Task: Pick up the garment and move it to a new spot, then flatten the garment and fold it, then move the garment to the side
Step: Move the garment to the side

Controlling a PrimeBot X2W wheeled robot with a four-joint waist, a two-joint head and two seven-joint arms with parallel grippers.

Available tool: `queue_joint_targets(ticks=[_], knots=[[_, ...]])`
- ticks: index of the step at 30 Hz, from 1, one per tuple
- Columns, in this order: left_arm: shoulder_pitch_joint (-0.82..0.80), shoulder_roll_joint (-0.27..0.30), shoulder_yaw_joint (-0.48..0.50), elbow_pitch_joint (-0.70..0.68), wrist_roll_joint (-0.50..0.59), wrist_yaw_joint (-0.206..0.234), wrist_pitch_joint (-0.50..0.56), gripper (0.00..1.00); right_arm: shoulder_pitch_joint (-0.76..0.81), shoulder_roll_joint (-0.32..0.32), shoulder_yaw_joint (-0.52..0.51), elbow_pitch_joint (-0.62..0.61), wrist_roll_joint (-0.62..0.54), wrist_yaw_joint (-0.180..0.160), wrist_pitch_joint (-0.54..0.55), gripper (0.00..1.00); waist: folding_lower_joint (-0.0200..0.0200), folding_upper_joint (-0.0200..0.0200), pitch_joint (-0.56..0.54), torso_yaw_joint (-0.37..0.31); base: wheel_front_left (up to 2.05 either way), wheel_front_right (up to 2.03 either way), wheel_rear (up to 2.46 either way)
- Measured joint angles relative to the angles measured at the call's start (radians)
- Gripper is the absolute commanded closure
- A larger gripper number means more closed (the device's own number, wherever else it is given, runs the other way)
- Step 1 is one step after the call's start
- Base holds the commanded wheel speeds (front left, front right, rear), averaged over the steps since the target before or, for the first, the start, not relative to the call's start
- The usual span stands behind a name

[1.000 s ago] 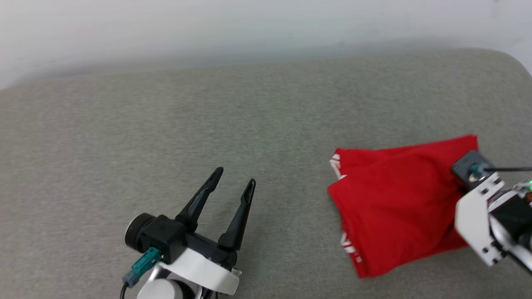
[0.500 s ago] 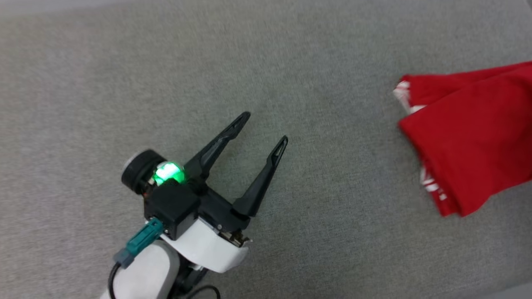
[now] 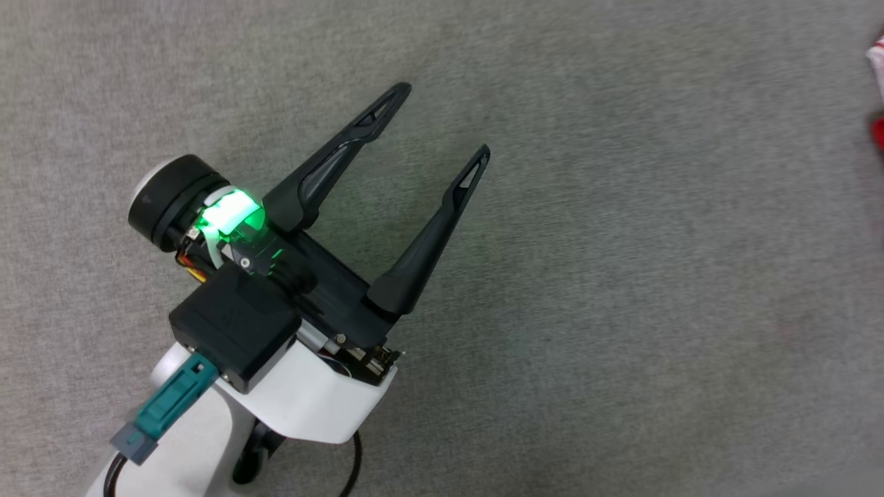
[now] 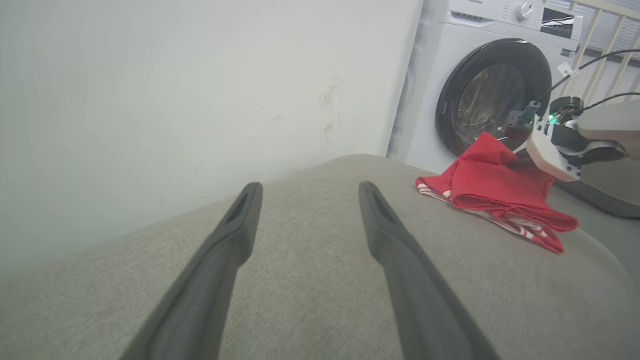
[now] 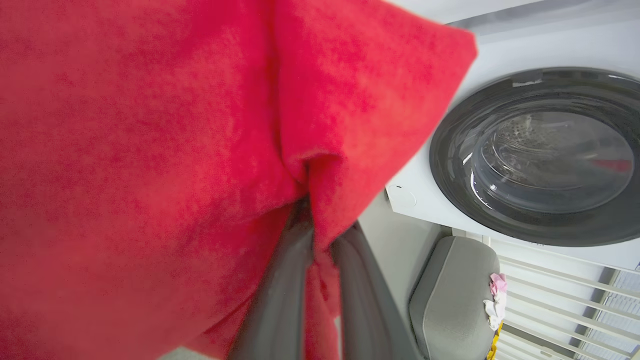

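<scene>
The garment [image 4: 495, 192] is a folded red bundle with red-and-white striped trim, resting on the far right part of the grey cushion [image 4: 310, 300]. One corner of it is lifted by my right gripper [image 5: 320, 240], which is shut on a fold of the red cloth [image 5: 150, 150]. The right arm's white wrist [image 4: 550, 150] is beside that raised corner. In the head view just a sliver of the garment [image 3: 877, 62] shows at the right edge. My left gripper [image 3: 443, 121] hovers over bare cushion, well left of the garment, with its fingers [image 4: 235, 235] open and nothing between them.
A white front-loading washing machine [image 4: 495, 90] with a dark round door [image 5: 540, 150] stands just beyond the cushion's far right end. A pale wall [image 4: 175, 100] runs behind the cushion. A grey seat [image 5: 450, 295] with a small pink-and-white cloth [image 5: 495, 300] sits near a slatted railing.
The head camera has swung down and left, so the garment has slid to the view's right edge and the right arm has left it. The left gripper stays open.
</scene>
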Motion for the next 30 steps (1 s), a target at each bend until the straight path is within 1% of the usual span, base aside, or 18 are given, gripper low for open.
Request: queue_joint_targets(ticks=[6, 10, 11, 12, 17, 23, 26, 30], knots=[[-0.018, 0.006, -0.001, -0.012, 0.003, 0.000, 0.001, 0.00, -0.032, 0.047, -0.083, 0.073, -0.067, 0.000, -0.037, 1.00, 0.0000, 0.0000, 0.054, 0.024, 0.00, 0.00, 0.00], [-0.021, 0.007, -0.001, -0.010, 0.000, 0.000, -0.001, 0.00, -0.042, 0.080, -0.117, 0.096, -0.100, 0.000, -0.044, 1.00, 0.0000, 0.0000, 0.060, 0.033, 0.00, 0.00, 0.00], [-0.021, 0.007, 0.000, -0.006, -0.001, 0.000, -0.004, 0.00, -0.043, 0.090, -0.122, 0.100, -0.110, 0.000, -0.043, 0.53, -0.0001, 0.0000, 0.057, 0.034, 0.00, 0.00, 0.00], [-0.021, 0.008, -0.001, 0.000, -0.002, 0.000, -0.008, 0.00, -0.043, 0.099, -0.129, 0.103, -0.120, 0.000, -0.042, 0.00, -0.0001, 0.0000, 0.052, 0.034, 0.00, 0.00, 0.00], [-0.014, 0.009, -0.005, 0.052, 0.001, 0.004, -0.039, 0.00, -0.051, 0.113, -0.150, 0.069, -0.183, 0.000, -0.054, 0.00, -0.0001, 0.0000, 0.009, 0.037, 0.00, 0.00, 0.00], [0.036, -0.005, 0.006, 0.151, -0.025, 0.024, -0.108, 0.00, -0.066, 0.163, -0.154, -0.048, -0.191, 0.000, -0.046, 0.00, -0.0002, 0.0000, -0.082, 0.041, 0.00, 0.00, 0.00], [0.068, -0.019, 0.019, 0.203, -0.046, 0.034, -0.141, 0.00, -0.059, 0.205, -0.165, -0.111, -0.146, 0.000, -0.036, 0.00, -0.0003, 0.0000, -0.140, 0.046, 0.00, 0.00, 0.00], [0.121, -0.022, 0.045, 0.268, -0.073, 0.054, -0.170, 0.00, -0.022, 0.267, -0.139, -0.221, -0.091, 0.000, -0.020, 0.00, -0.0004, 0.0001, -0.222, 0.059, 0.00, 0.00, 0.00]])
